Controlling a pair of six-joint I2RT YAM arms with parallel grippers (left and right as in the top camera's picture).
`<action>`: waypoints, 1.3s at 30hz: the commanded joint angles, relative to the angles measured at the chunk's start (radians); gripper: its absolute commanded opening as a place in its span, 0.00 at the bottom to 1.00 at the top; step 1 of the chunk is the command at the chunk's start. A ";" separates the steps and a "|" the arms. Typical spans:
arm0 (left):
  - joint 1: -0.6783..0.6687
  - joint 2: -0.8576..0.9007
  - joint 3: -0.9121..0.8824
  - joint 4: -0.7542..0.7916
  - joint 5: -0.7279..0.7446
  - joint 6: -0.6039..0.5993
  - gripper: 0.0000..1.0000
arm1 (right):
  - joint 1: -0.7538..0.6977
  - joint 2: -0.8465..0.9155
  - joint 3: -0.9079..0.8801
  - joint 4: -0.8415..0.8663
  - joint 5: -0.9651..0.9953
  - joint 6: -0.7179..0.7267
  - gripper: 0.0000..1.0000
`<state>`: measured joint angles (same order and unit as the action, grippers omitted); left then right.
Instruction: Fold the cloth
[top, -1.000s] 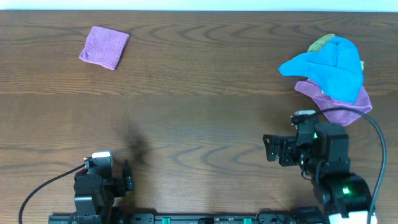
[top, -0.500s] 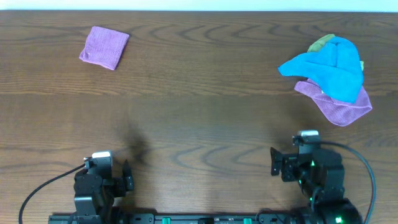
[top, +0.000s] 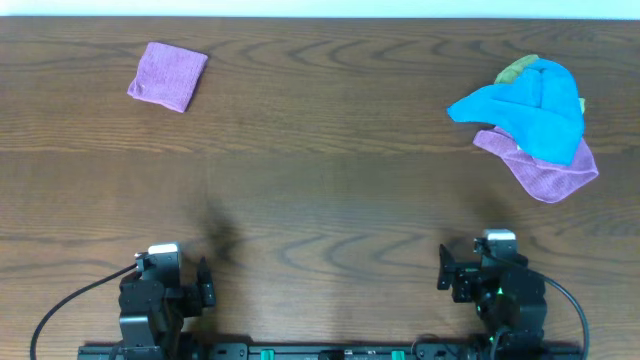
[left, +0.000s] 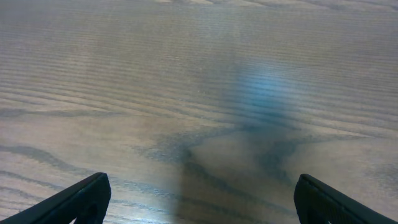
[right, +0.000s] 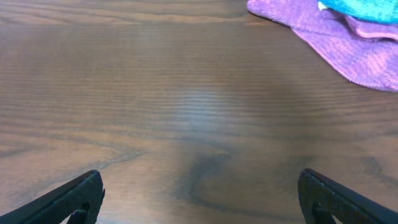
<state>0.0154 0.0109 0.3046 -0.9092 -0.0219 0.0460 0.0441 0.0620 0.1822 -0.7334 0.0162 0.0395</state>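
Note:
A folded purple cloth (top: 168, 76) lies flat at the far left of the table. At the far right is a heap of cloths: a blue cloth (top: 535, 108) on top, a purple cloth (top: 545, 172) under it and a green one (top: 517, 68) peeking out behind. The purple cloth's edge shows at the top right of the right wrist view (right: 348, 43). My left gripper (left: 199, 202) is open and empty over bare wood at the near left edge. My right gripper (right: 199, 199) is open and empty at the near right edge, well short of the heap.
The brown wooden table (top: 320, 200) spans the whole view. Both arm bases (top: 150, 300) (top: 500, 295) sit at its near edge, with cables trailing beside them.
My right arm has pulled back from near the cloth heap toward the near edge of the table. The left arm and the cloths have not moved.

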 joint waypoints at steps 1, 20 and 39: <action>-0.006 -0.007 -0.008 -0.060 -0.011 0.021 0.95 | -0.023 -0.025 -0.022 -0.003 0.019 -0.021 0.99; -0.006 -0.007 -0.008 -0.060 -0.010 0.021 0.95 | -0.032 -0.032 -0.021 -0.002 0.039 -0.056 0.99; -0.006 -0.007 -0.008 -0.060 -0.011 0.021 0.95 | -0.032 -0.032 -0.021 -0.002 0.039 -0.056 0.99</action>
<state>0.0154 0.0109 0.3046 -0.9089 -0.0219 0.0460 0.0223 0.0406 0.1722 -0.7357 0.0452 -0.0051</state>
